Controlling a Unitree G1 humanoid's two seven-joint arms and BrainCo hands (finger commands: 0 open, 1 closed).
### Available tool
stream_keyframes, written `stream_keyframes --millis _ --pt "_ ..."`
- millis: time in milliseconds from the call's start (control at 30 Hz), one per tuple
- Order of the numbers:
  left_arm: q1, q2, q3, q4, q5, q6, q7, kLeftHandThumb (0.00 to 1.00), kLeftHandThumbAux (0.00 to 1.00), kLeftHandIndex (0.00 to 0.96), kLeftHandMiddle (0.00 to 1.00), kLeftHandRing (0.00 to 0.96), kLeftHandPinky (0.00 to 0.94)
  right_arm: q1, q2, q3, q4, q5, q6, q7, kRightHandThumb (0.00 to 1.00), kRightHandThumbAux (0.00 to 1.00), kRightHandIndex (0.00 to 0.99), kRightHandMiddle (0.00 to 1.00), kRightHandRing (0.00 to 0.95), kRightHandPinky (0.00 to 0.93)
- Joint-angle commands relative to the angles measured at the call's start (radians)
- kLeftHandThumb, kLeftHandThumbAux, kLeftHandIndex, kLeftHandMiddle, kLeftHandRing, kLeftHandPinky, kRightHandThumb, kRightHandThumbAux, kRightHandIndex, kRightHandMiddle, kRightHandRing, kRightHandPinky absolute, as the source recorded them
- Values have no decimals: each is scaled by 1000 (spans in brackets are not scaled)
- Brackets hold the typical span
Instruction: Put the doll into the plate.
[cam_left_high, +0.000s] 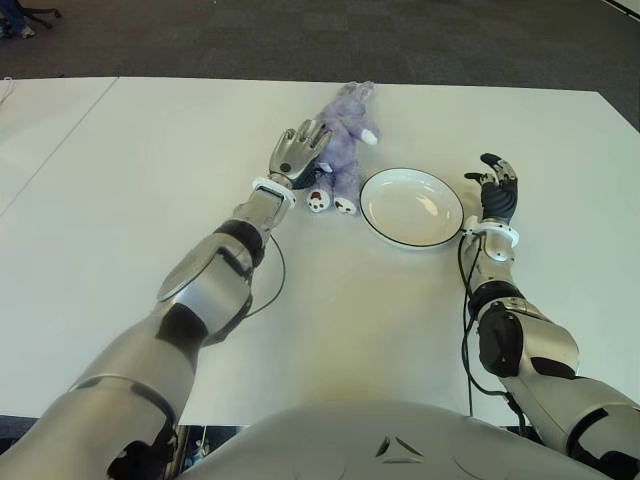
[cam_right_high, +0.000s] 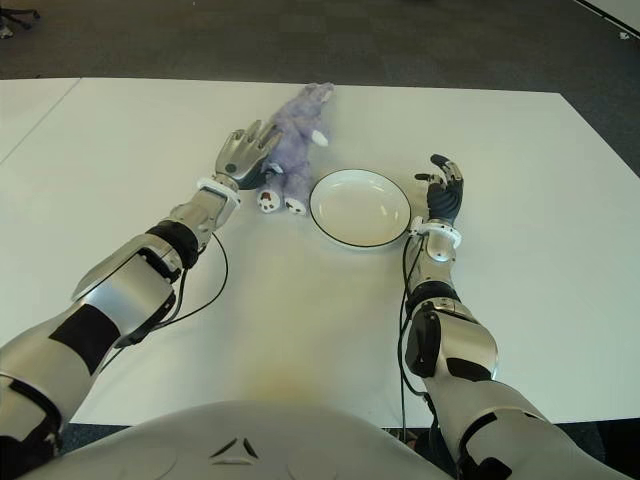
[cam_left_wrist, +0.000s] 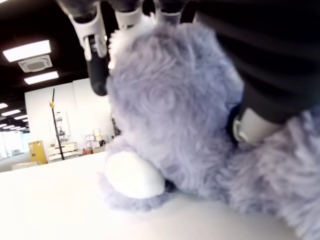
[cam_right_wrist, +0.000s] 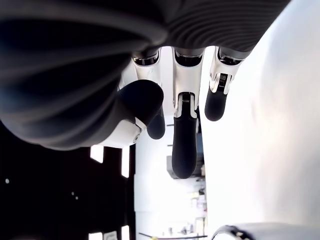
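A purple plush doll (cam_left_high: 352, 122) with white paws lies on the white table, just left of the plate. My left hand (cam_left_high: 298, 150) is laid over the doll's left side, fingers stretched across its body and not closed around it. In the left wrist view the fur (cam_left_wrist: 170, 125) fills the middle and lower right of the picture, with the fingertips (cam_left_wrist: 95, 55) reaching past it. The white plate (cam_left_high: 410, 205) has a dark rim and holds nothing. My right hand (cam_left_high: 497, 185) shows just right of the plate, fingers (cam_right_wrist: 184, 140) relaxed and empty.
The white table (cam_left_high: 120, 200) stretches wide to the left and toward me. Its far edge meets dark carpet (cam_left_high: 300, 40) just behind the doll. A thin black cable (cam_left_high: 275, 280) loops beside my left forearm.
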Motion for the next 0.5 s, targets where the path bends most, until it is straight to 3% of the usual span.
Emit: stream_keyframes --millis 33,500 --pt "79 15 11 73 -28 40 -54 999 666 431 420 416 456 216 123 -28 142 38 99 6 1000 660 253 225 461 196" --pt "68 44 57 67 -104 13 -130 1000 663 368 465 464 493 217 131 -3 139 10 81 -37 1000 660 251 242 462 212"
